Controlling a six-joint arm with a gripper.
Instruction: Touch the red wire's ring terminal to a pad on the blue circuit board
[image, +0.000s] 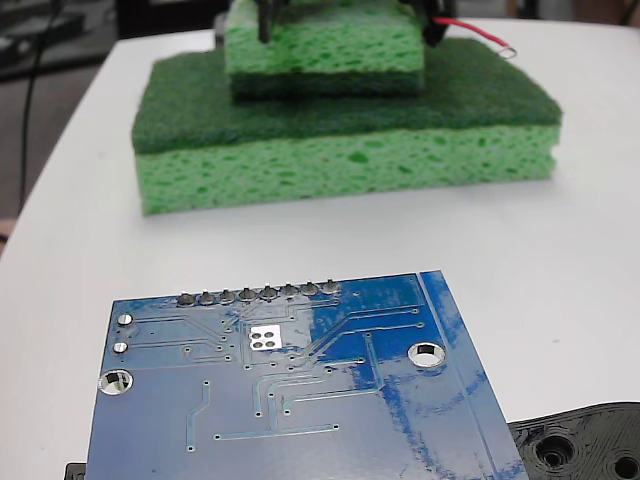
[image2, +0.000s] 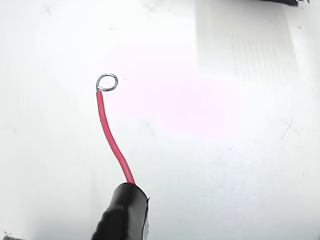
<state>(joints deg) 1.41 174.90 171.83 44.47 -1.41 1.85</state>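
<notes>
Hanging well beyond the glossy blue rectangular circuit board (image: 300, 400), thin red wire (image2: 112, 140) ends in tiny silver ring terminal (image2: 107, 82); gripper state indeterminable.

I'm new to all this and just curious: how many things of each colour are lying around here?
Green: 2, the large sponge and the small sponge stacked on it.
Blue: 1, the blue circuit board.
Red: 1, the red wire with its silver ring terminal.
Black: 1, the black plastic part at the lower right of the fixed view.
Total: 5.
</notes>
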